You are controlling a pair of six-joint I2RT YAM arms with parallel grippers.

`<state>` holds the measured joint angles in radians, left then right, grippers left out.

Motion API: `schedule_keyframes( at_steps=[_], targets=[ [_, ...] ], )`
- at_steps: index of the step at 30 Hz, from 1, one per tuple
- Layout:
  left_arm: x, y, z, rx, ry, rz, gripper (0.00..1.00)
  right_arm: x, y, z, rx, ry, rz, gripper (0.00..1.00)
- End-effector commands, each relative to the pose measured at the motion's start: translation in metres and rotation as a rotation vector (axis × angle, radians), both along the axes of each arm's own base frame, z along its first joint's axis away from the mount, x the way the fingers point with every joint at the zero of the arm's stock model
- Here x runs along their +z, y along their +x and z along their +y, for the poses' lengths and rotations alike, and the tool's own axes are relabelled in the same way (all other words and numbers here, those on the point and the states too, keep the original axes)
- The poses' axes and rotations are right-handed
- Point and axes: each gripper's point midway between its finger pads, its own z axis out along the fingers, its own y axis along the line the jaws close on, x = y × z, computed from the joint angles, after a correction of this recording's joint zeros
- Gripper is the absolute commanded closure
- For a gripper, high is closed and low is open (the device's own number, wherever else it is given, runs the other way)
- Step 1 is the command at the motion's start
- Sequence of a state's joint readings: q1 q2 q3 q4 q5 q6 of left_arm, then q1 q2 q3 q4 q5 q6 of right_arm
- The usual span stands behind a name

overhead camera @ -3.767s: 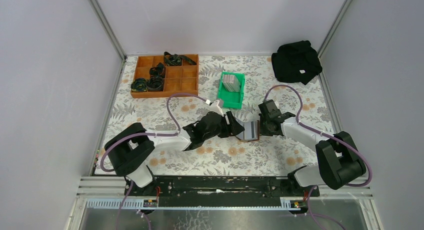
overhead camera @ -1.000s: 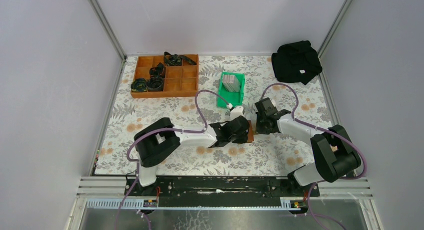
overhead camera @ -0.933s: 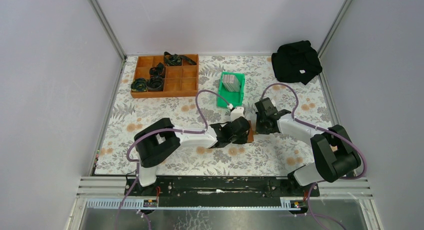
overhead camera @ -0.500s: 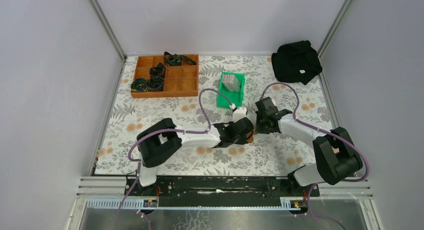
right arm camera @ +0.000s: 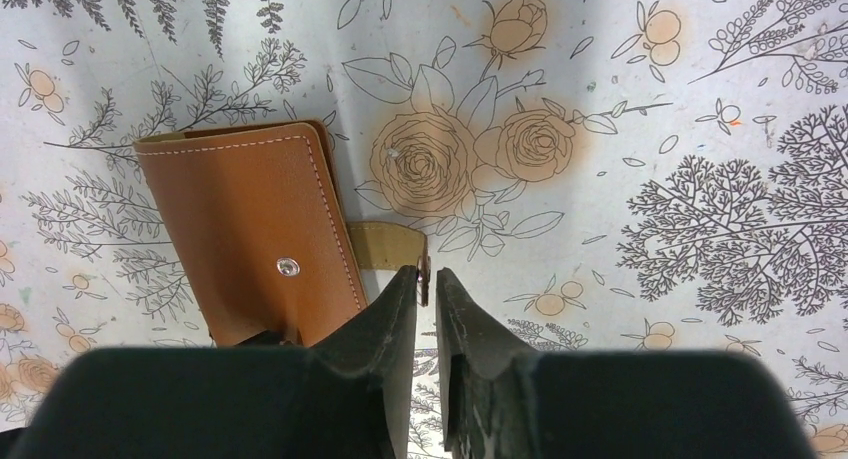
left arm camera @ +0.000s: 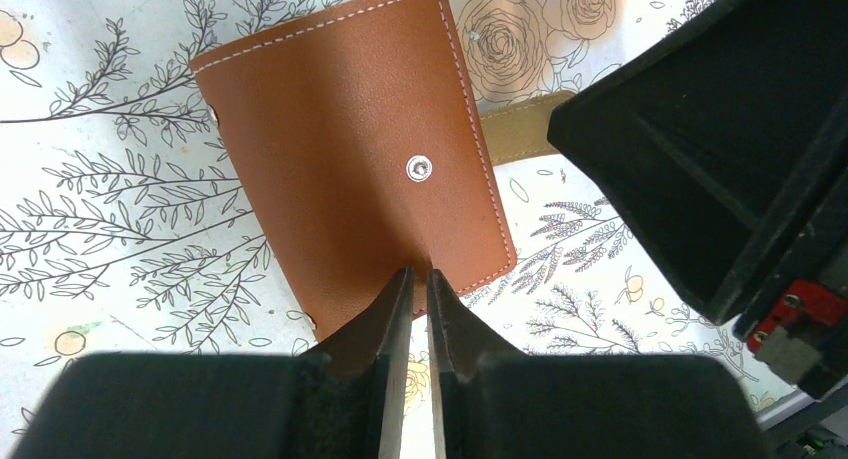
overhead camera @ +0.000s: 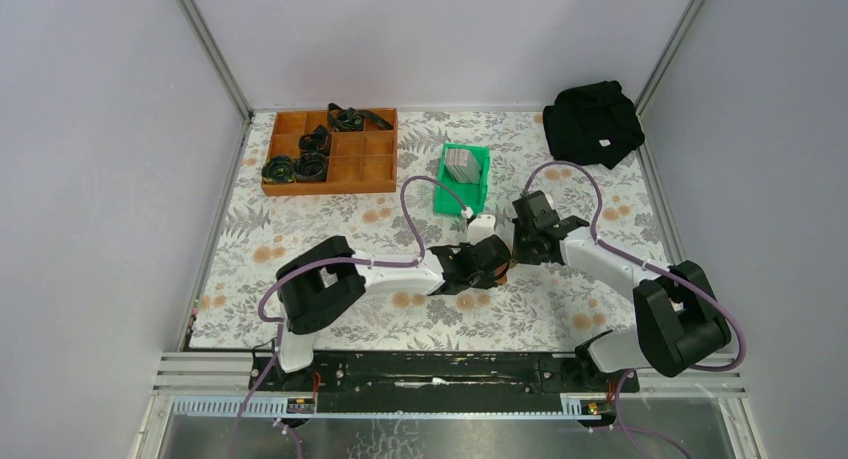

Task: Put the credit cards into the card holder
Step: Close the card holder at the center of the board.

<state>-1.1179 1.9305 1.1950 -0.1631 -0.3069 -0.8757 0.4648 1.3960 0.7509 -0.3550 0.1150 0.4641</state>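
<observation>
The card holder (left arm camera: 330, 129) lies folded shut on the flowered table, brown leather with a snap stud, its snap tab (right arm camera: 390, 247) sticking out sideways. My left gripper (left arm camera: 415, 274) hovers over its near edge, jaws a narrow slit apart with nothing between them. My right gripper (right arm camera: 427, 274) is at the tab's end; the tab's snap sits in the slim gap between the jaws, unclamped. From above, the two grippers (overhead camera: 497, 262) (overhead camera: 515, 251) meet nose to nose and hide the holder. The grey credit cards (overhead camera: 460, 164) stand stacked in the green bin (overhead camera: 462, 205).
A brown wooden compartment tray (overhead camera: 352, 169) with black items sits at the back left. A black cloth bundle (overhead camera: 592, 122) lies at the back right corner. Grey walls close in the table on three sides. The right gripper's black body (left arm camera: 720, 149) fills the left wrist view's right side.
Seconds ago the holder stood open between the grippers; now it lies shut. Over the last second my left gripper slid right over it and the right jaws parted slightly.
</observation>
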Motion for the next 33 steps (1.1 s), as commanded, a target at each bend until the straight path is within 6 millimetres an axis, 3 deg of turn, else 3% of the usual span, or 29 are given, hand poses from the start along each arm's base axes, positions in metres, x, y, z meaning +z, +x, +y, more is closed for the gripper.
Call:
schedule_keyframes(
  at_steps=[1, 12, 22, 33],
  targets=[
    [-0.035, -0.015, 0.034, -0.005, 0.180, 0.054, 0.83, 0.023, 0.011, 0.005, 0.008, 0.012, -0.066, 0.82],
    [-0.036, -0.017, 0.035, 0.004, 0.179, 0.059, 0.83, 0.027, 0.009, 0.006, 0.012, 0.024, -0.070, 0.87],
    [-0.037, -0.017, 0.034, 0.010, 0.174, 0.062, 0.83, 0.018, 0.006, 0.010, 0.018, 0.039, -0.047, 0.91],
    [-0.038, -0.018, 0.036, 0.015, 0.176, 0.067, 0.83, 0.030, 0.013, 0.030, 0.045, 0.125, -0.081, 1.00]
  ],
)
